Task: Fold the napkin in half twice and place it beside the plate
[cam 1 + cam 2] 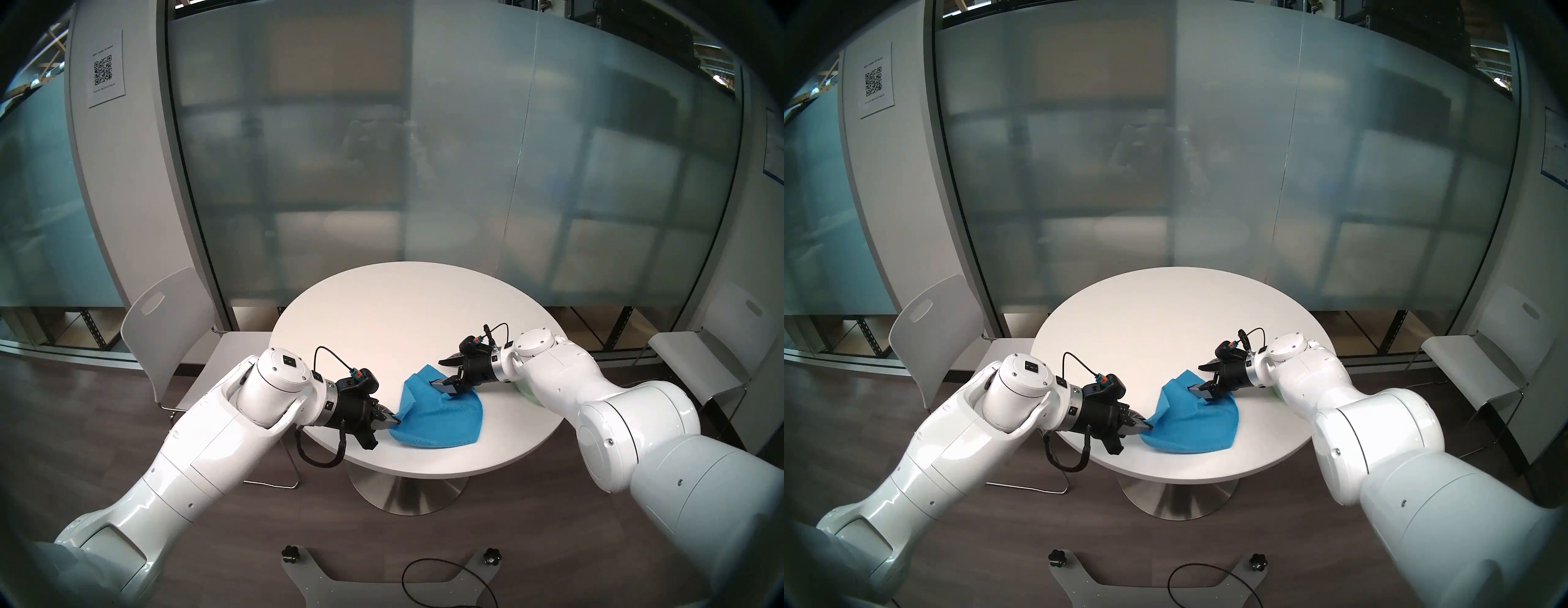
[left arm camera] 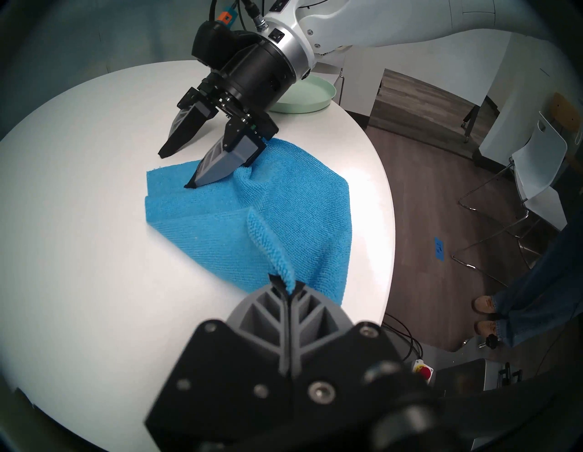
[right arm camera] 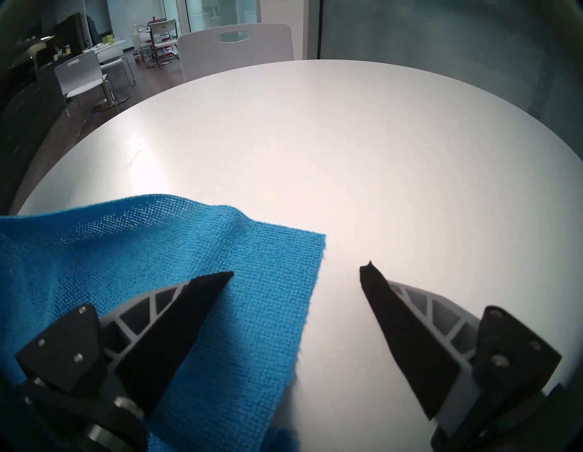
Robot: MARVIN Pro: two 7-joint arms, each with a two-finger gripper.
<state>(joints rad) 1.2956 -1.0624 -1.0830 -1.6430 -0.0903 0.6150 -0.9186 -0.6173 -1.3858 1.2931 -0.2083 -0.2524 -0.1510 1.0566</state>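
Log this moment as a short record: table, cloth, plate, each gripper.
table: round white table
cloth: blue napkin, rumpled, partly folded, lying on the table
plate: pale green plate, behind the right arm, apart from the napkin
left gripper: shut on a napkin corner, lifting it
right gripper: open, one finger on the napkin, one over bare table

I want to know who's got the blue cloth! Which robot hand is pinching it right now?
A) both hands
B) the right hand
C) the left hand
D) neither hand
C: the left gripper is shut on a pulled-up corner of the napkin, while the right gripper is wide open, one finger over the cloth and the other over the bare table.
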